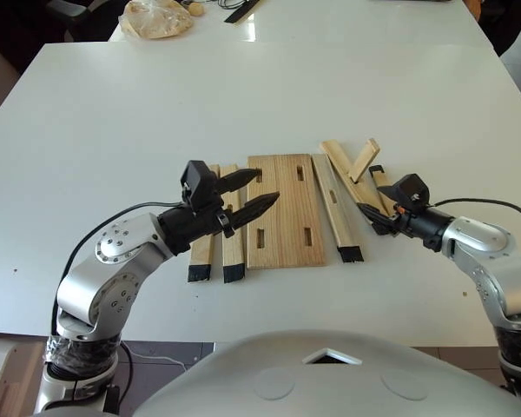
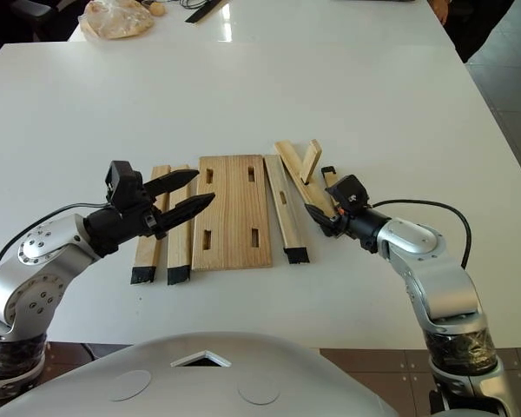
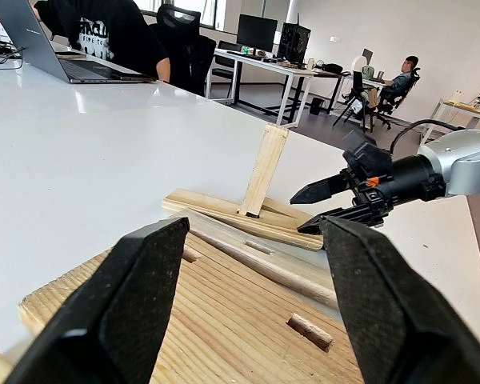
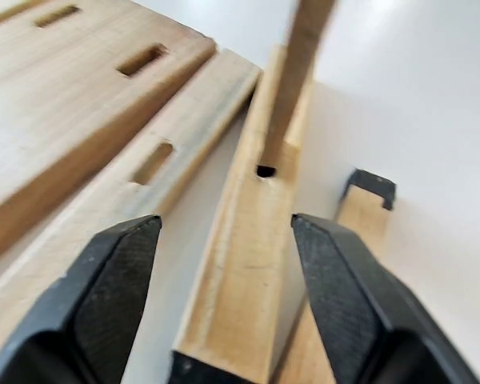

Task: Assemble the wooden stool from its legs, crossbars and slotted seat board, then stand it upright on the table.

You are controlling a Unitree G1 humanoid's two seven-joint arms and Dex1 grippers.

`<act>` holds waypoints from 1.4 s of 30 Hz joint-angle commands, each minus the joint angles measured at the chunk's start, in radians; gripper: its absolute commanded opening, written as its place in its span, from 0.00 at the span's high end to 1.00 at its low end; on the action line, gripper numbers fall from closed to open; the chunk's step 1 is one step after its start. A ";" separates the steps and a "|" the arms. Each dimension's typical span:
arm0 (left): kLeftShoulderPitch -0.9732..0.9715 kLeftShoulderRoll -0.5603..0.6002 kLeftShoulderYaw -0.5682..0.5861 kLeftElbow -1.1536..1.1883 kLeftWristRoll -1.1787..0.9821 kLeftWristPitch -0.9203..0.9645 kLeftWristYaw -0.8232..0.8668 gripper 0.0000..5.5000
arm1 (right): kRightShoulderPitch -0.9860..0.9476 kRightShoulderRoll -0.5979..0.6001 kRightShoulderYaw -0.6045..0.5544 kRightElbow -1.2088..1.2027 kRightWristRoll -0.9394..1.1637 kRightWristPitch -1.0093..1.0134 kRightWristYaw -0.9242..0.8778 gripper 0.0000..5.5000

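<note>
The slotted seat board lies flat at the table's middle. Two black-tipped legs lie along its left side and a third leg along its right. Farther right, a leg has a short crossbar standing tilted in its hole; another crossbar lies beside it. My left gripper hovers open over the board's left edge, holding nothing. Low at the near end of the crossbar-bearing leg, my right gripper is open, one finger on each side of that leg.
The white table has wide free room behind and to both sides of the parts. A crumpled bag and a dark object sit at the far edge. The near edge runs close to both arms.
</note>
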 commanded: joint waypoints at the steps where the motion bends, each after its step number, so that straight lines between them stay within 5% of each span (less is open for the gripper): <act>1: -0.014 0.003 -0.005 0.007 0.008 0.000 0.003 0.45 | -0.031 0.025 0.034 0.073 -0.030 -0.051 -0.010 0.45; 14: -0.029 0.016 -0.001 0.014 0.003 0.013 -0.004 0.45 | -0.015 0.054 0.067 0.188 -0.075 -0.135 -0.011 0.45; 21: -0.031 0.019 0.000 0.018 0.005 0.011 -0.005 0.45 | -0.008 0.091 0.066 0.185 -0.072 -0.140 -0.025 0.61; 26: -0.032 0.015 0.008 0.023 0.004 0.011 0.005 0.45 | -0.031 0.134 0.018 0.152 -0.035 -0.125 -0.043 0.62; 32: -0.170 -0.036 0.030 0.055 0.032 0.114 0.220 0.45 | -0.189 0.180 -0.096 0.076 0.106 -0.158 -0.011 0.62; 38: -0.352 -0.059 0.162 0.019 -0.396 0.264 0.309 0.45 | -0.357 0.091 -0.244 0.020 0.519 -0.015 0.217 0.62; 42: -0.410 -0.015 0.201 0.049 -0.689 0.286 0.313 0.35 | -0.457 0.014 -0.343 0.075 0.813 0.111 0.296 0.62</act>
